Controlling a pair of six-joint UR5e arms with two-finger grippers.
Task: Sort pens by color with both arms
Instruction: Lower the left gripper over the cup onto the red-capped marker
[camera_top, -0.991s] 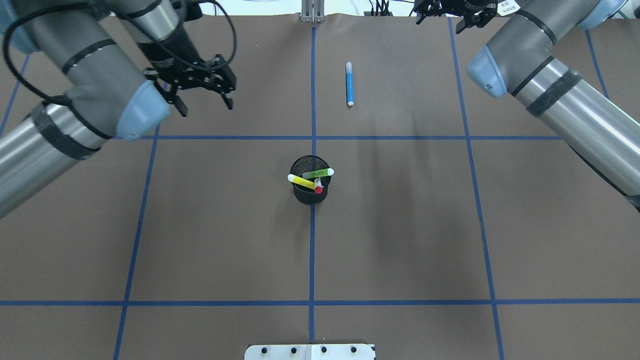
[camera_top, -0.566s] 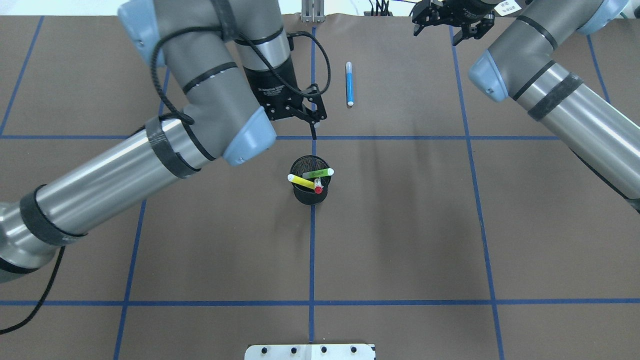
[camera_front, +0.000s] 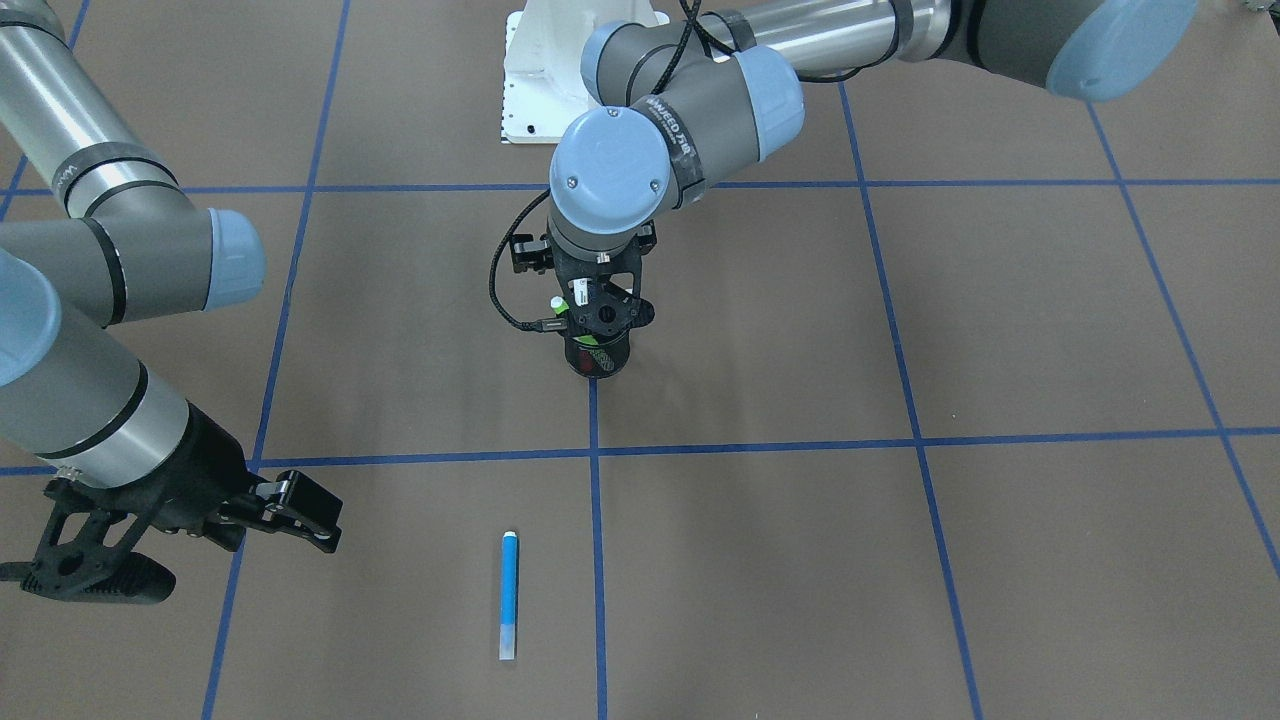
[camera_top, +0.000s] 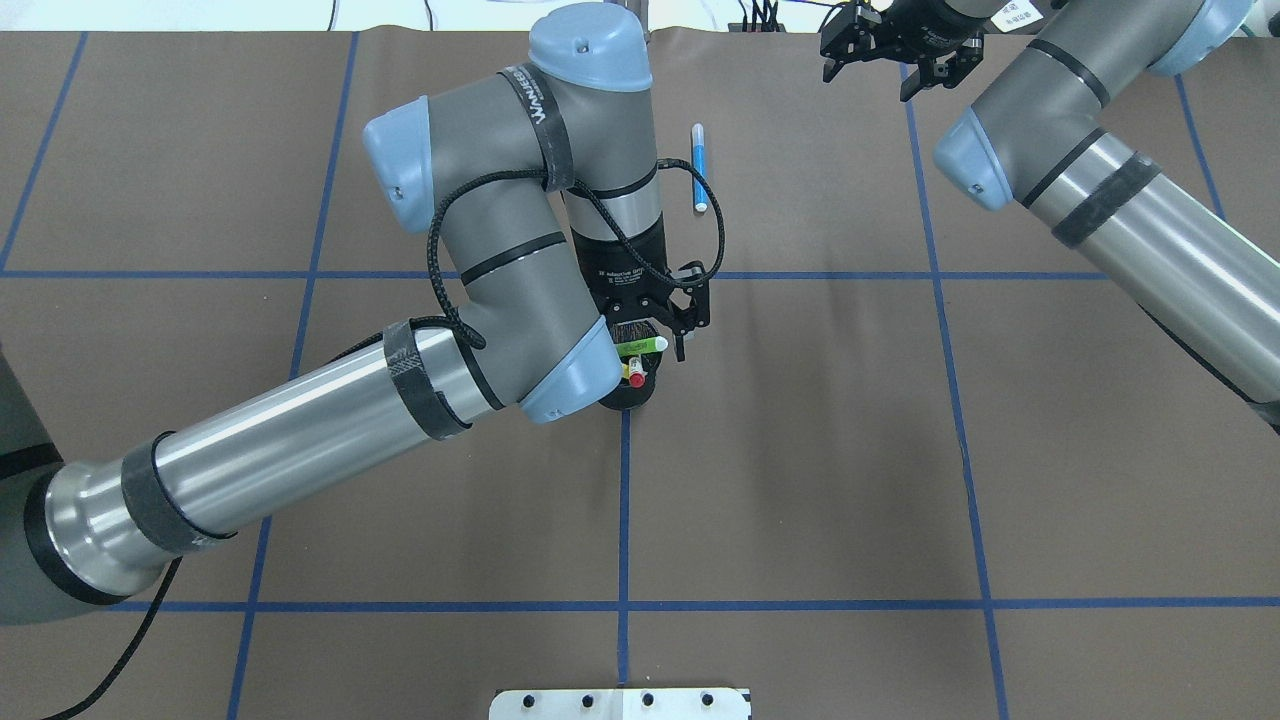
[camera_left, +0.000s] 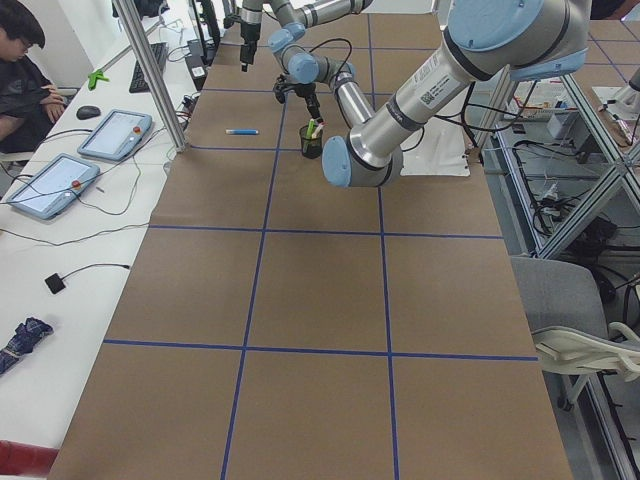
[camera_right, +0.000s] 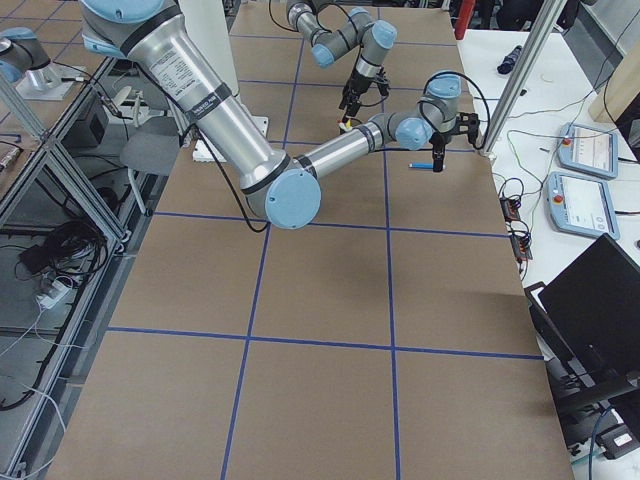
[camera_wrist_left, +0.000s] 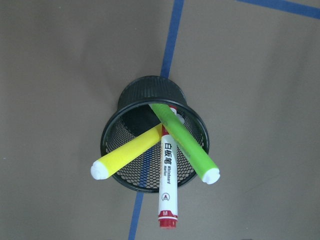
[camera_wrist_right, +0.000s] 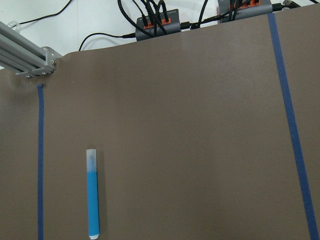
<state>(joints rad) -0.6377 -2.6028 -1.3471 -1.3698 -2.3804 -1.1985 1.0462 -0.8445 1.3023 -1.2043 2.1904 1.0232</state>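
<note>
A black mesh cup (camera_top: 625, 400) stands at the table's centre, on the blue tape line. It holds a green highlighter (camera_top: 642, 346), a yellow highlighter (camera_wrist_left: 130, 155) and a white marker with a red cap (camera_wrist_left: 167, 185), all leaning out. My left gripper (camera_top: 652, 338) hangs open right over the cup, fingers pointing down and touching no pen; in the front view it (camera_front: 598, 315) covers the cup's top. A blue highlighter (camera_top: 699, 168) lies flat farther out. My right gripper (camera_top: 885, 60) is open and empty at the far edge, right of the blue pen (camera_wrist_right: 92, 197).
Blue tape lines divide the brown table into squares. A white pedestal base (camera_front: 560, 90) sits at the robot's side. A metal post (camera_wrist_right: 30, 57) and cable hubs (camera_wrist_right: 157, 22) stand at the far edge. An operator (camera_left: 25, 70) sits beside the table with tablets.
My left arm has swung from the far left of the table to the centre, and its gripper now hangs over the cup. The right gripper has shifted slightly. The pens have not moved.
</note>
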